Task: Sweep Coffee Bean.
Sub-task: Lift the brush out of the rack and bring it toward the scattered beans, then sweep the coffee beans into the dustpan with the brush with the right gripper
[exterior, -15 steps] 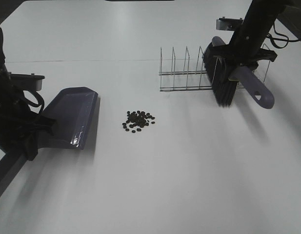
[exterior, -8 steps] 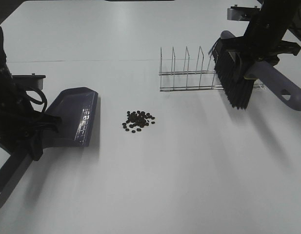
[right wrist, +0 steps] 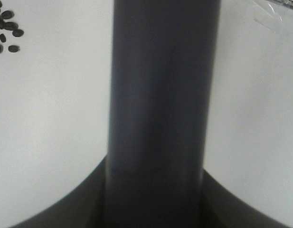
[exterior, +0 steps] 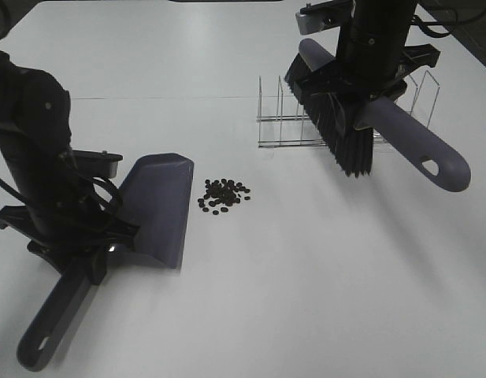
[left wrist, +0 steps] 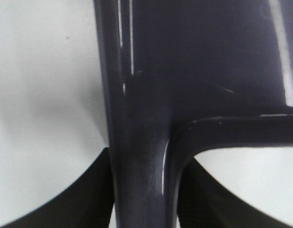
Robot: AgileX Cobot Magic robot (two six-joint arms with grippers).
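The beans (exterior: 224, 195) lie in 1 loose cluster of roughly 30 on the white surface (exterior: 306, 283), left of centre. They sit between the dustpan (exterior: 160, 209) and the brush (exterior: 343, 126), just beside the pan's open edge and well apart from the bristles (exterior: 354, 157).

The left gripper (exterior: 87, 250) is clamped on the dustpan's handle; the left wrist view shows a dark finger pressed to each side of it. The pan is tilted with its wide edge toward the beans. Whether that edge touches the surface cannot be told.

The right gripper (exterior: 370, 75) is pinched around the brush's handle (exterior: 420, 150). The brush hangs bristles-down in front of the wire rack (exterior: 278, 118) and looks to be clear of the surface.

The beans are probably very light, hard and smooth. They would roll or skitter at a touch, and a fast stroke would likely flick them apart or over the pan. Each is far too small for a gripper to pinch, so there is no good place to take hold of them. The contact should be the bristle tips, set down on the far side of the cluster from the pan. From there a slow, low push toward the pan seems best.

The bristles look soft enough to bend over the beans and leave some behind, so light downward pressure seems wise. The pan's edge should sit flat, or beans may slip underneath.
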